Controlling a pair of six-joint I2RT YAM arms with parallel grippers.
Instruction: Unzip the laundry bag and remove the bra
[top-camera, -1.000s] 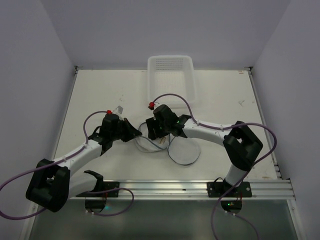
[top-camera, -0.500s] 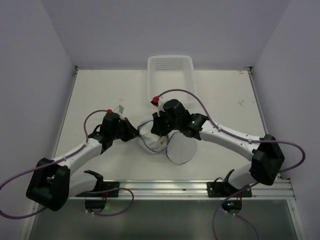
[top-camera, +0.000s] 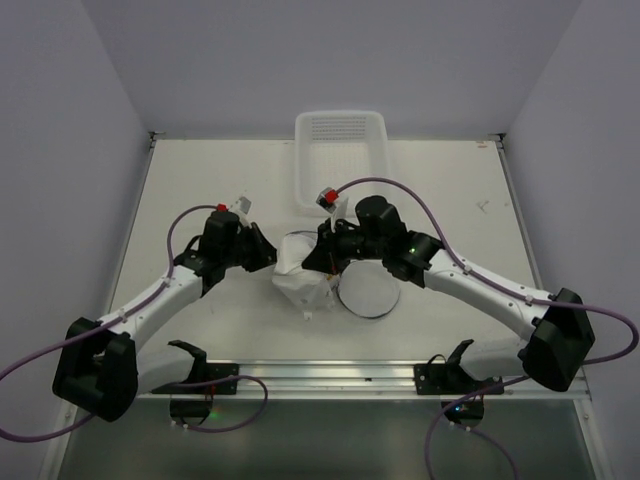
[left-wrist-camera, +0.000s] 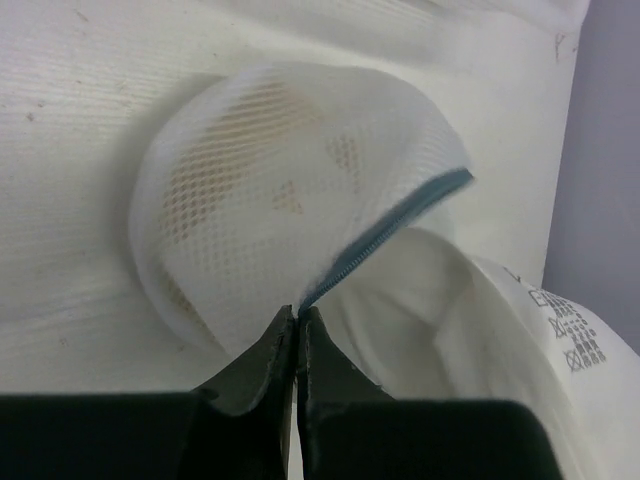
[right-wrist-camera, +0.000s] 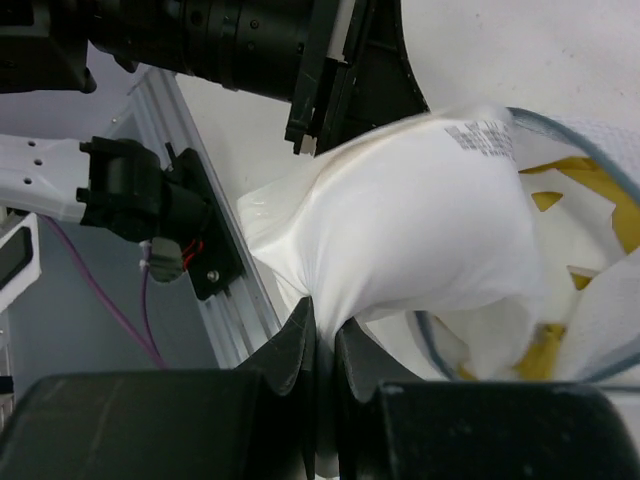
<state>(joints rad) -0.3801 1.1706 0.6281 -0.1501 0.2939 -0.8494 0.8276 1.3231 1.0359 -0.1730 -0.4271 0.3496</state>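
The laundry bag (top-camera: 366, 292) lies unzipped at the table's middle, its round mesh lid flat with a dark zip rim. In the left wrist view the mesh dome (left-wrist-camera: 280, 190) bulges ahead, and my left gripper (left-wrist-camera: 297, 312) is shut on its blue-grey zip edge. The bra (top-camera: 303, 272), a white cloth garment with a printed label, bulges out of the opening. My right gripper (right-wrist-camera: 325, 322) is shut on a fold of the bra (right-wrist-camera: 420, 215), holding it above the mesh (right-wrist-camera: 590, 180). From above, the left gripper (top-camera: 268, 256) and right gripper (top-camera: 325, 252) stand close together over the bag.
A rectangular white plastic basket (top-camera: 340, 140) stands at the far edge, just behind the right wrist. An aluminium rail (top-camera: 380, 375) with both arm bases runs along the near edge. Grey walls close in both sides.
My right gripper has shut on the bra and risen, drawing the white cloth up out of the bag. The left gripper has shifted slightly farther away, still holding the zip edge.
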